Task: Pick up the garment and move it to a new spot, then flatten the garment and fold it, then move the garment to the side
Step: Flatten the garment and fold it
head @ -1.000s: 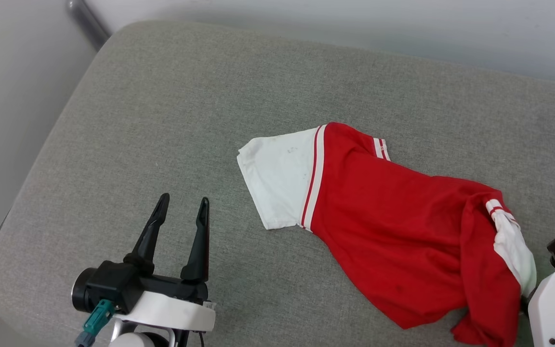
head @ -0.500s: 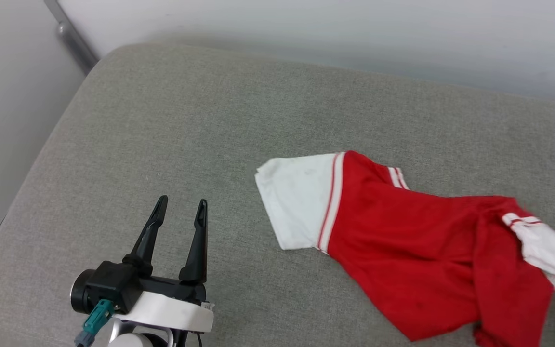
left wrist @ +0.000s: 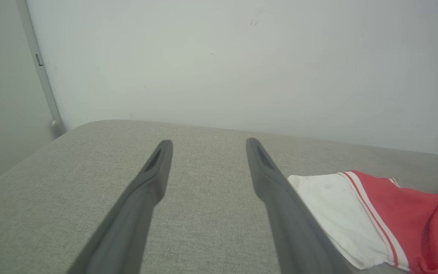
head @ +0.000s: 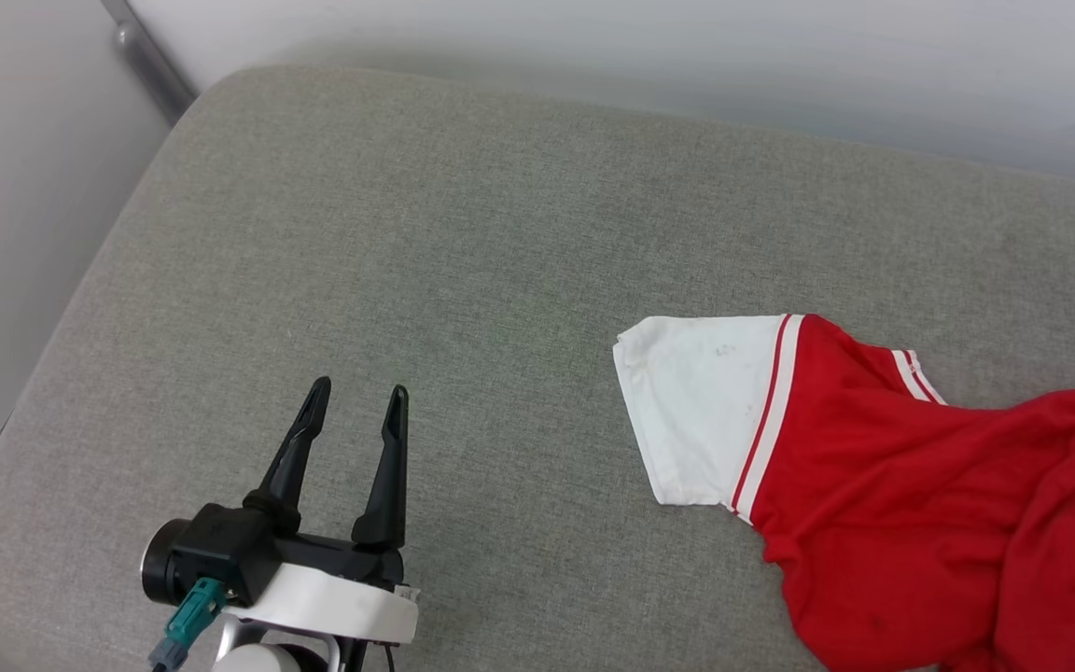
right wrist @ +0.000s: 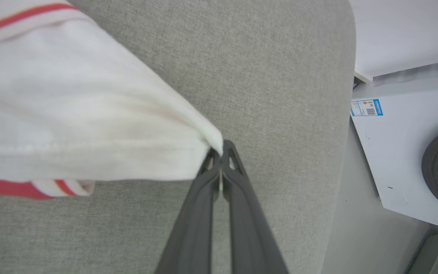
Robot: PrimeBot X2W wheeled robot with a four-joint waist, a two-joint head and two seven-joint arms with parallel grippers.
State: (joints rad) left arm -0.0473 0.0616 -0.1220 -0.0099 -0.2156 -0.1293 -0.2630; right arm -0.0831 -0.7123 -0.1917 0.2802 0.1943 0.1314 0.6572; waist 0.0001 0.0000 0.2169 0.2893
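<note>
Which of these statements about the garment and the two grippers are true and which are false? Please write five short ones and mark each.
1. The right gripper is shut on a white edge of the garment. True.
2. The left gripper holds the white sleeve. False: it is open, holds nothing and is apart from the garment.
3. The white sleeve rests on the grey cushion. True.
4. The garment is folded into a neat rectangle. False: it is unfolded and rumpled, with its red body bunched toward the right.
5. The left gripper's fingers point at a wall in the left wrist view. True.
</note>
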